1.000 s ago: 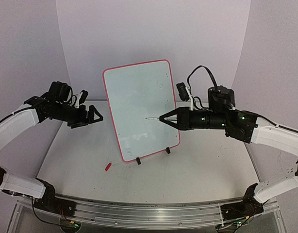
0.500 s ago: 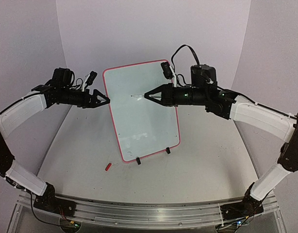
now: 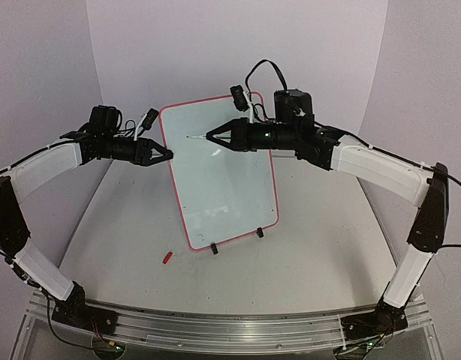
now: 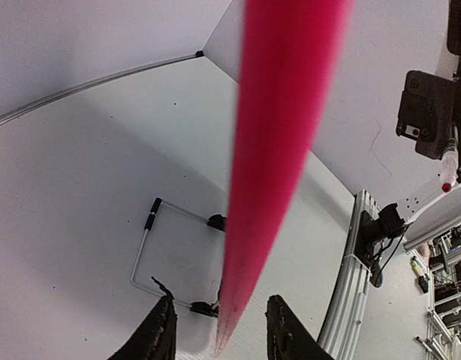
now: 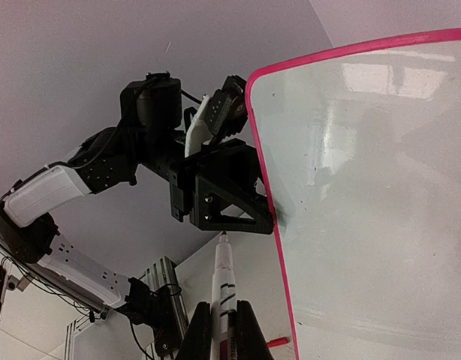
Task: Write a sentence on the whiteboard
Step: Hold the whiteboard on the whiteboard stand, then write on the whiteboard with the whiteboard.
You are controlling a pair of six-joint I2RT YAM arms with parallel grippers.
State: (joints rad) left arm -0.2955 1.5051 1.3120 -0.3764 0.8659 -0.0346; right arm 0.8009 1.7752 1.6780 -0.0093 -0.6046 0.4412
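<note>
Arms: two, one on either side of the board, both reaching in towards its upper part
Whiteboard (image 3: 223, 187): one, standing near the middle of the table (image 3: 313, 255), leaning back, its glossy white face turned to the arm bases
Rim (image 4: 275, 150): one thin red-pink band round the board, corners rounded
Stand (image 4: 144, 247): one wire frame behind the board, resting on the table
Clips (image 3: 214, 247): two black ones counted at the board's lower edge in the top view
Left gripper (image 3: 163, 155): one, at the board's left edge near the top corner
Left fingers (image 4: 159, 334): two, spread apart, the red rim running between them with a gap on each side in the wrist view
Right gripper (image 3: 212, 137): one, in front of the board's upper half, pointing to the left
Right fingers (image 5: 199, 334): two, closed on the marker's barrel
Marker (image 5: 223, 281): one, slim and white with dark marks and a reddish band; its tip sticks out past the fingertips over the upper left part of the board face
Tip contact: whether the tip touches the board cannot be told
Grippers to each other: near, with the board's left edge between them
Small red piece (image 3: 167, 258): one, lying on the table in front of the board's lower left corner, apart from it
</note>
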